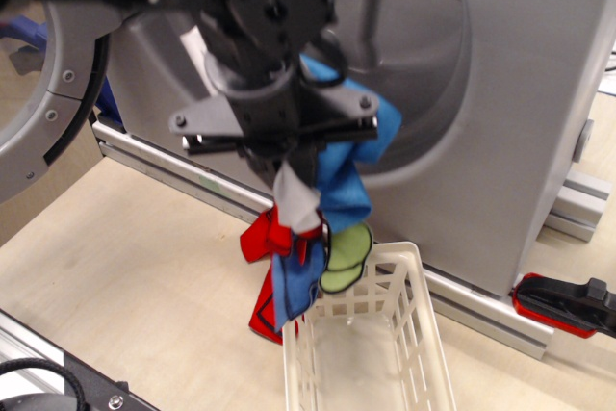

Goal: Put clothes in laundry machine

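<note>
My gripper (285,163) is shut on a bundle of clothes and holds it in the air in front of the grey laundry machine (520,93). A whitish-grey cloth (297,201), a bright blue cloth (344,178), a lime-green bit (346,247) and a red garment with black trim (262,238) hang limp from the jaws. The bundle hangs above the rear end of the white slatted basket (385,353). The machine's round opening (404,55) is right behind the gripper. The round door (43,132) stands open at the left.
Another red garment (264,318) lies on the wooden table beside the basket's left side. A red and black clamp (568,303) sits at the machine's right foot. An aluminium rail (173,175) runs along the machine's base. A black cable (58,377) lies at the lower left.
</note>
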Tool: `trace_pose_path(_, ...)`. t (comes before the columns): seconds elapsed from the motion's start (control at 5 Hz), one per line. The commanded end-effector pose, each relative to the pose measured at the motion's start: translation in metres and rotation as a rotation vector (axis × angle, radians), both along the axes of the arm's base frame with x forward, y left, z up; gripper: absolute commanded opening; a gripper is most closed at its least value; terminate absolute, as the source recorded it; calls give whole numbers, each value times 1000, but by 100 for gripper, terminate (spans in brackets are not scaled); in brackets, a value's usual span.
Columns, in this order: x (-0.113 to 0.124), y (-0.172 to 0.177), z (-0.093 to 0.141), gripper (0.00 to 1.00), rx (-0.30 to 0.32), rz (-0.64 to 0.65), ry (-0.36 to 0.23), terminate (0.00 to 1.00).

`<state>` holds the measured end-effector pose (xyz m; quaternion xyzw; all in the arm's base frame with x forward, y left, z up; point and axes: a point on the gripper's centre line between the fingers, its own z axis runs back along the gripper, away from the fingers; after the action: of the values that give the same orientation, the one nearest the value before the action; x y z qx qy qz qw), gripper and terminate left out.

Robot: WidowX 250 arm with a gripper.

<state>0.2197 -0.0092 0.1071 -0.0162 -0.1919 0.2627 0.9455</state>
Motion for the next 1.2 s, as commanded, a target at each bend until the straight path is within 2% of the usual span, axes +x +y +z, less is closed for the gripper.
trace_pose_path(0.0,28,15,32,0,5,34,-95,0)
trace_pose_path(0.4,65,28,22,0,68,35,-171,0)
trace_pose_path(1.0,123,39,28,0,62,86,-240,0)
